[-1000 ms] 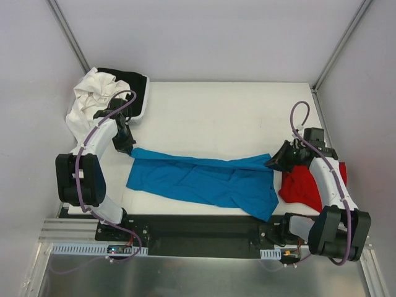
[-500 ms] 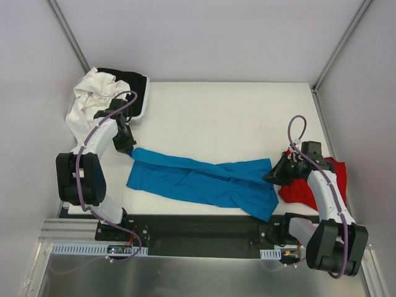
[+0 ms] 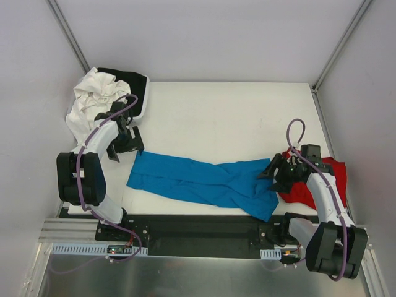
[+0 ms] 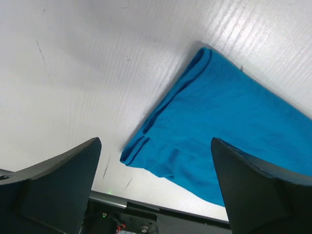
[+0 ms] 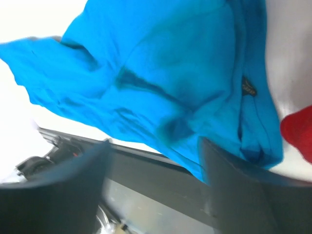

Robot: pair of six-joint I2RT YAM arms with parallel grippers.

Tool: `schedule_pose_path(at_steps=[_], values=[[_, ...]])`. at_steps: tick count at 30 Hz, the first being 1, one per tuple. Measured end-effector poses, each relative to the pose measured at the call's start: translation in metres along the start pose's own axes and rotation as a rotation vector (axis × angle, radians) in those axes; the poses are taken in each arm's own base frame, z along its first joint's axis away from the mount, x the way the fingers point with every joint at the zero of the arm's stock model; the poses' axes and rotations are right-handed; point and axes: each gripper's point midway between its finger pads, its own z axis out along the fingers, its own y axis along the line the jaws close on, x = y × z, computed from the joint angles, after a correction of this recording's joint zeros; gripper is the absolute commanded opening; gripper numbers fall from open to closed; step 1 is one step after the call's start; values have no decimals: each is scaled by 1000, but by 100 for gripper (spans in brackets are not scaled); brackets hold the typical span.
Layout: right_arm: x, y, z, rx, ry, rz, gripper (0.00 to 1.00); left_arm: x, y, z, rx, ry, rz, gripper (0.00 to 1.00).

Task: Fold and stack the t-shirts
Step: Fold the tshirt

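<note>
Left wrist view: the left gripper (image 4: 156,142) has its two dark fingers (image 4: 58,180) spread wide to either side with nothing between them. It hangs over the left end of the turquoise t-shirt (image 4: 224,112), whose doubled edge lies flat on the white table (image 4: 73,58). The right wrist view is blurred, but the right gripper (image 5: 153,142) also shows its fingers (image 5: 68,185) well apart and empty. It is poised over the shirt's other end, where a small dark label shows, and a sliver of the red t-shirt (image 5: 300,131) sits at the frame's edge. From the top view, neither gripper has hold of any cloth. The turquoise shirt stretches as a long, narrow, creased band from left to right across the near part of the table, between the two grippers, and is broader and more rumpled at its right end. That narrow shape suggests it has been gathered or folded lengthwise, though how neatly cannot be told. The red t-shirt lies crumpled at the near right, partly under the right arm and just beside the turquoise one's right end. By this reckoning the task is at an early stage: the turquoise shirt needs crosswise folds, the red one looks unfolded, and nothing is stacked. A white garment (image 3: 90,99) and a black garment (image 3: 133,83) sit heaped at the far left.
</note>
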Motion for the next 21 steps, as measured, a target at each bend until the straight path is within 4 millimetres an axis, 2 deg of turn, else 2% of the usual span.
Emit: schedule_pose_path(at_steps=[3,6,7,9,10,11,12,13,14,15,21], values=[[1,-1,-1,11,1,8,100,-1,0,-1,-1,-1,1,99],[-4,2,-5,14,-10,9,83,-9,-3,-9,7,-23,1,99],[-7,5,-6,10,-16,6,64,-13,-6,-12,14,-34,3,99],[-17,11,-8,3,-31,4,44,-23,-12,-19,30,-66,6,94],[-22,13,-7,1,-34,6,24,-26,-15,-21,37,-78,10,88],[-26,14,-6,0,-34,9,15,-27,-18,-22,44,-86,14,71],[-30,14,-4,2,-31,13,6,-28,-22,-22,51,-90,19,59],[-33,13,-1,5,-26,20,1,-29,-26,-20,54,-91,26,40],[-36,13,2,9,-16,28,1,-29,-29,-18,55,-87,27,23],[-39,12,6,14,-6,36,1,-28,-33,-14,58,-80,32,0],[-52,12,29,35,57,40,1,-17,-52,16,69,9,59,0]])
